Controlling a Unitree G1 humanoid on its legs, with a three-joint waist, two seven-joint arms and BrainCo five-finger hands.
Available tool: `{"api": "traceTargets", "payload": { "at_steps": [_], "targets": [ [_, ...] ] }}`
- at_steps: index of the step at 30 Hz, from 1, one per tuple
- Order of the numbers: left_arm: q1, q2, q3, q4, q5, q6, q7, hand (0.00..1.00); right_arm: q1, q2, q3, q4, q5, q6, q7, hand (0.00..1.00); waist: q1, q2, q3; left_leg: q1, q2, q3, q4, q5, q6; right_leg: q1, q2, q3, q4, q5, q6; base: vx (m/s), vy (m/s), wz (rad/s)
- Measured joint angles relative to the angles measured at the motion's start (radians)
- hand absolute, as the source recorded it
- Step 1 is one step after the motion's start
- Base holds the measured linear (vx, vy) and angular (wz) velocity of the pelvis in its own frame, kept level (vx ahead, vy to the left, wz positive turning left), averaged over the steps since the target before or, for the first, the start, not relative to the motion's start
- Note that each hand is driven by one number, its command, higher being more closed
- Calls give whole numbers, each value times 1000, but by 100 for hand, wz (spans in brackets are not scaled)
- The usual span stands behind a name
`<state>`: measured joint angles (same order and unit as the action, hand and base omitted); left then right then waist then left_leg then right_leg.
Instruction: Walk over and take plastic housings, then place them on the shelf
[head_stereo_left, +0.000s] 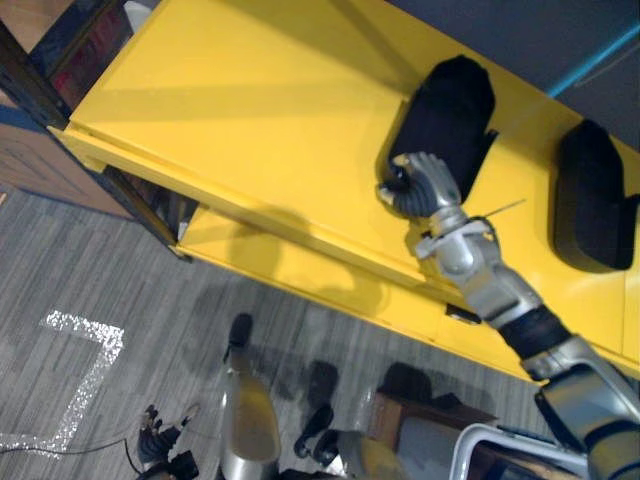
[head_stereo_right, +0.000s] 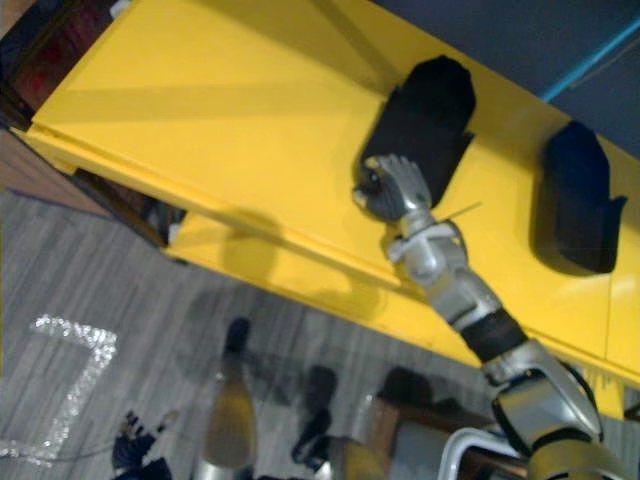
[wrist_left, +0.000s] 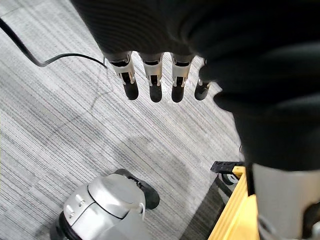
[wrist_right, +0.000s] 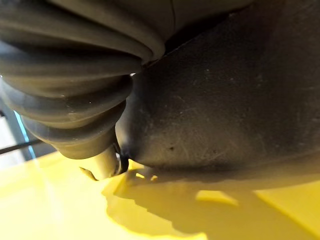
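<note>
Left hand (wrist_left: 155, 75): fingers straight and relaxed, holding nothing, hanging over the grey striped floor (wrist_left: 60, 130). Right hand (head_stereo_left: 425, 185): fingers curled round the near end of the black plastic housing (head_stereo_left: 452, 100). That housing is matte black, long, rounded at its far end, and lies flat on the upper yellow shelf (head_stereo_left: 250, 110). Second housing (head_stereo_left: 592, 195): same form, same shelf, well apart to that hand's right.

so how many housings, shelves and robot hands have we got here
housings: 2
shelves: 2
robot hands: 2, right gripping a housing, left hanging over the floor
total: 6
</note>
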<state>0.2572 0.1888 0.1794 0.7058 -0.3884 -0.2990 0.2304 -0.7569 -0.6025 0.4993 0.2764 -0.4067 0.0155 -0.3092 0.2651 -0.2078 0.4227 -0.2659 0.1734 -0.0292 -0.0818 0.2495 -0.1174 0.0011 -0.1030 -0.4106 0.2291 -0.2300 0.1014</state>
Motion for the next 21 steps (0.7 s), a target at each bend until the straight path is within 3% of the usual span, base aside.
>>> {"api": "traceTargets", "payload": {
  "at_steps": [7,21],
  "targets": [
    [0,1,3,-25,-5,-4,-12,0,-42,-54,-18,60,-1,-61,-40,100,5,0,25,-12,-4,-13,0,4,-5,0,1,-3,3,3,3,6,-2,3],
    [0,2,3,-42,-7,-5,-17,0,-95,-189,-29,154,-3,-194,-42,100,19,4,49,-15,-10,-18,0,4,-4,3,1,2,-7,3,4,5,-1,2]
  ]
}}
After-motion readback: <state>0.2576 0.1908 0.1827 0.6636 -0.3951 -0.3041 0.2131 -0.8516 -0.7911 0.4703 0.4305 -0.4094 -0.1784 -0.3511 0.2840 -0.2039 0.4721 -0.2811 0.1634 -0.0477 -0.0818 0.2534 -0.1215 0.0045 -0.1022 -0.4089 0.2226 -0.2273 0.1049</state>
